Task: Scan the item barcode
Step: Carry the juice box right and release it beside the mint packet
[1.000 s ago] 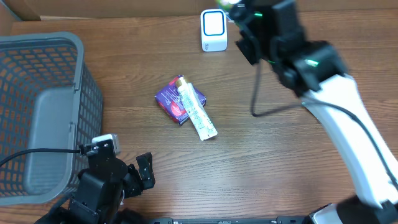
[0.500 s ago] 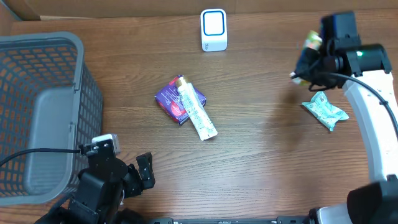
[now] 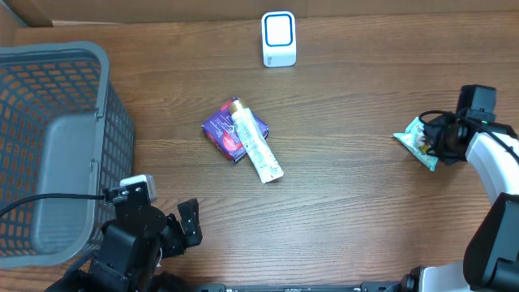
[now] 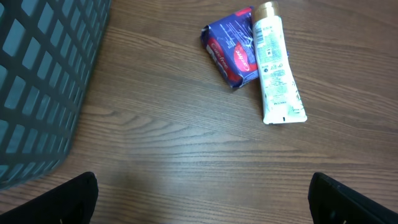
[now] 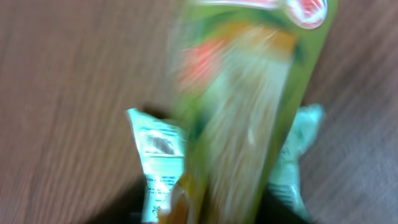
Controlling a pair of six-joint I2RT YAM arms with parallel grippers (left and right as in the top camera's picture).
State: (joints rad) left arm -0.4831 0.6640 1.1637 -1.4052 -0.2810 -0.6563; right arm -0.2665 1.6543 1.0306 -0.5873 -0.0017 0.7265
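**Scan run: one packet over at the right edge, two items waiting in the middle**

The right tool (image 3: 436,139) is out at the right edge of the surface (image 3: 349,211), low and right up against a teal packet (image 3: 413,136) lying there. Its wrist view is mostly a blurry green snack packet (image 5: 249,124) filling the frame, with the teal one showing underneath. That tool is about half open and opening, but I honestly can't tell whether it actually has hold of the green packet, because the fingers don't show and the blur doesn't help.

The barcode scanner (image 3: 278,39) sits at the far edge, well apart from all that, so nothing is being shown to it right now. My guess is the right side is the done pile.

In the middle there's a purple packet (image 3: 220,130) with a white tube (image 3: 258,150) lying across it, touching. Nothing is near them, so I'd say those are what's left.

The left tool (image 4: 205,202) is parked near the basket (image 3: 81,57), spread wide with nothing in it.
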